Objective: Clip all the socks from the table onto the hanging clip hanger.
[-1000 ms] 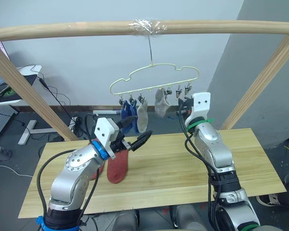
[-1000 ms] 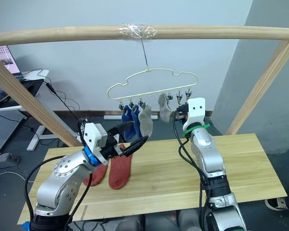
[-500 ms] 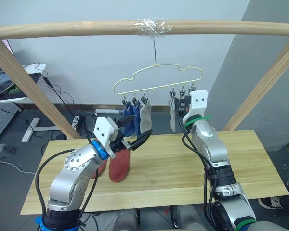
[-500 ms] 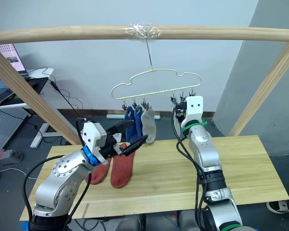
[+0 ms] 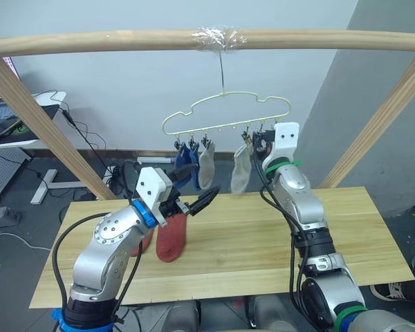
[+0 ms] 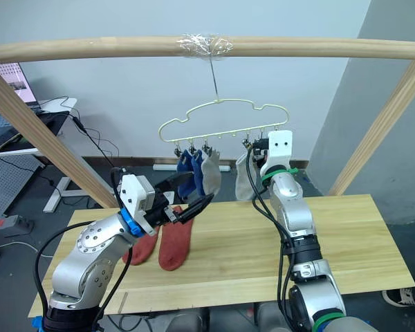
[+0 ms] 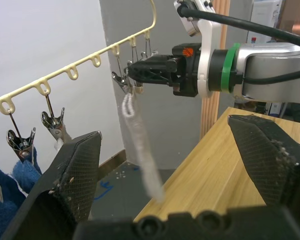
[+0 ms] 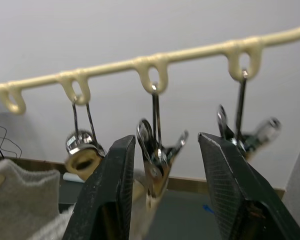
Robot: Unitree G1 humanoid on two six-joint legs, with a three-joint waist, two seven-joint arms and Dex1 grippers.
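Note:
Two rust-red socks [image 5: 171, 238] [image 5: 144, 242] lie flat on the table [image 5: 277, 235] at its left. On the clip hanger [image 5: 225, 104] hang two blue socks [image 5: 187, 162] and a grey sock [image 5: 206, 166] at its left clips. A second grey sock [image 5: 241, 169] hangs from a clip [image 8: 157, 160] further right and swings out leftward. My right gripper [image 5: 260, 143] is raised to the empty clip just right of that one, part open, with a finger [image 8: 115, 190] on either side of it. My left gripper [image 5: 205, 180] stands open and empty above the red socks, just below the blue ones.
A thick wooden pole frame [image 5: 124, 41] carries the hanger, and its slanted posts [image 5: 34, 131] [image 5: 380, 117] flank the table. Behind, at the left, stand a desk [image 5: 28, 121] and floor cables [image 5: 111, 176].
The second grey sock has swung from beside my right gripper out to the left. My right gripper shifted slightly at the clips. The left arm stayed put.

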